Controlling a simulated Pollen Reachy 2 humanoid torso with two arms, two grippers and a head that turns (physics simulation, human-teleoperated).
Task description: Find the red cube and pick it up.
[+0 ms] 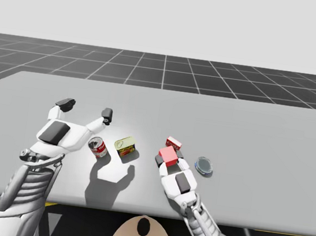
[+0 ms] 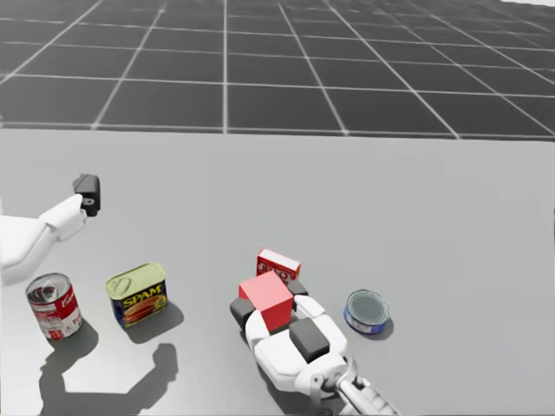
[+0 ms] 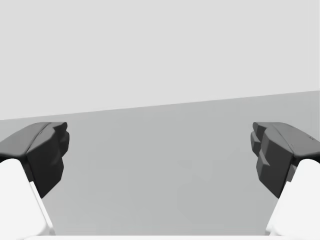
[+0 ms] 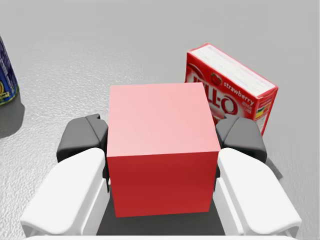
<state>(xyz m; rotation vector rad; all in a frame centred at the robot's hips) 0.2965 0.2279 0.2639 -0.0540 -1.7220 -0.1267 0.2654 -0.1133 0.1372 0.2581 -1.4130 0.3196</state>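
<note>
Where high view gives red cube (image 1: 168, 155) just below frame centre, right wrist view adds contact — both dark pads (image 4: 82, 137) press cube's opposite sides, right gripper (image 4: 161, 136) clamped on it. Red box (image 4: 235, 95) just ahead, behind cube. Head view places flat blue can (image 2: 367, 312) lower right, apart. Left gripper (image 1: 85, 108), left of high frame — spread wide over desk (image 1: 249, 130).

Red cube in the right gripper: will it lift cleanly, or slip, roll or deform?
The red cube looks rigid: its edges are straight though my right gripper presses two opposite faces. Flat sides make rolling unlikely. Its faces look smooth, so some slipping is possible; the red box just ahead could get nudged.
</note>
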